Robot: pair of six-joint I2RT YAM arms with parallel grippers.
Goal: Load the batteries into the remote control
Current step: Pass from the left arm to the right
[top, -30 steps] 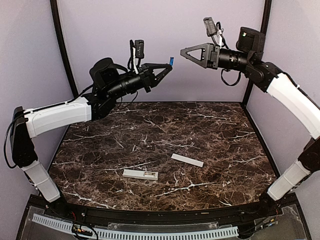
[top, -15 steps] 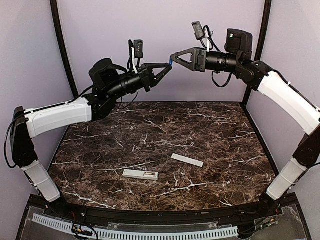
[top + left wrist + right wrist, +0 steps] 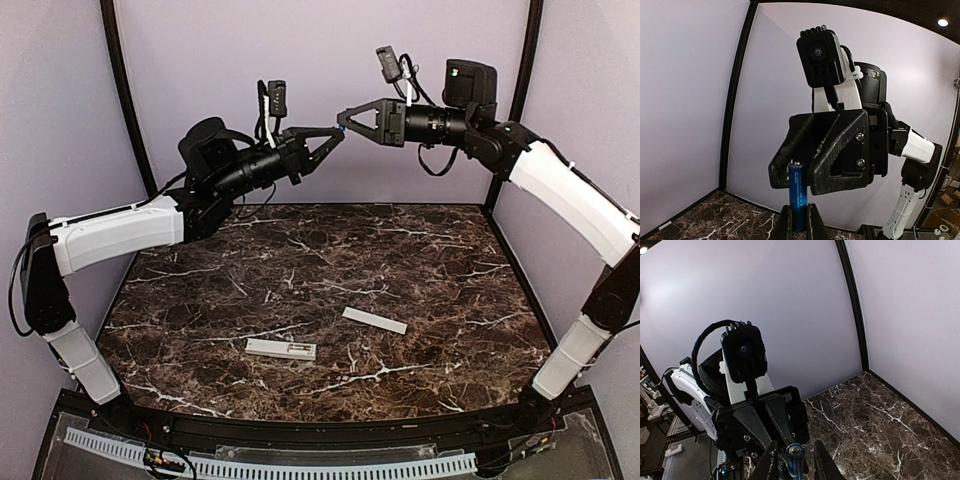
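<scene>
High above the table, my left gripper (image 3: 337, 131) is shut on the lower end of a slim blue battery (image 3: 341, 126). In the left wrist view the battery (image 3: 797, 192) stands upright out of the left gripper (image 3: 799, 212). My right gripper (image 3: 345, 118) meets it tip to tip, with its fingers on either side of the battery's free end. In the right wrist view a small gap shows on each side of the battery (image 3: 794, 460). The white remote control (image 3: 281, 349) lies on the marble table with dark slots in its upper face.
A second flat white strip (image 3: 375, 320) lies to the right of the remote, a little farther back. Purple walls and black corner posts (image 3: 128, 110) enclose the dark marble table (image 3: 450, 280). A perforated white rail (image 3: 270, 466) runs along the near edge.
My right gripper has moved left to the left gripper and come around the battery's free end, its fingers narrowing. The left arm and the battery have stayed put.
</scene>
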